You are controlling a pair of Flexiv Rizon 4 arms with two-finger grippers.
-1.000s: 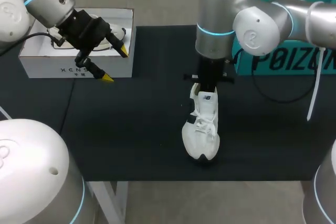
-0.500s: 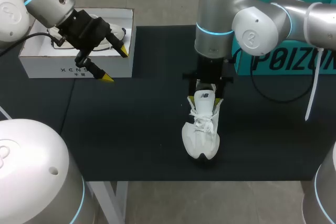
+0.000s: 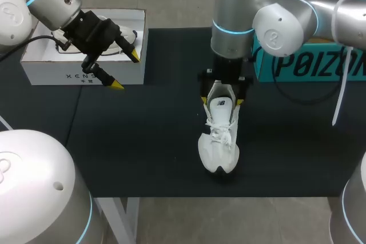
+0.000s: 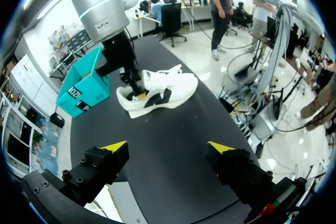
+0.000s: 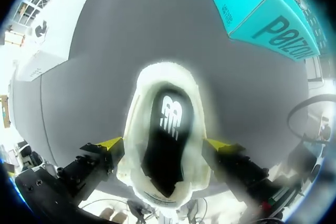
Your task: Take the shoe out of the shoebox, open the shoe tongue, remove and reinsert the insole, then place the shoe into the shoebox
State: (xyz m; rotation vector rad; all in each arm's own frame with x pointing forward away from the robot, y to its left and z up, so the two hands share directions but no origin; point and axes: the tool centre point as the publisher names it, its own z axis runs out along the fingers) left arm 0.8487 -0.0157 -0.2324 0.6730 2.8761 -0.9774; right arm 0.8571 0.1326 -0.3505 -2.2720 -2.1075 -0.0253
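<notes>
Black table mat (image 3: 148,141), mid-field: white sneaker (image 3: 220,135) stands on its sole, out of the box, toe toward the near edge. Dark insole (image 5: 168,135) lies seated inside. Right gripper (image 3: 222,101) hangs over the heel, fingers spread either side of the collar, not clamping. Left gripper (image 3: 126,71) hovers at the white shoebox (image 3: 51,75) front wall, fingers apart, empty. Teal box (image 3: 309,67) sits beyond the right arm. Likely stage: unboxing done; insole removal cannot be told; reboxing remains.
</notes>
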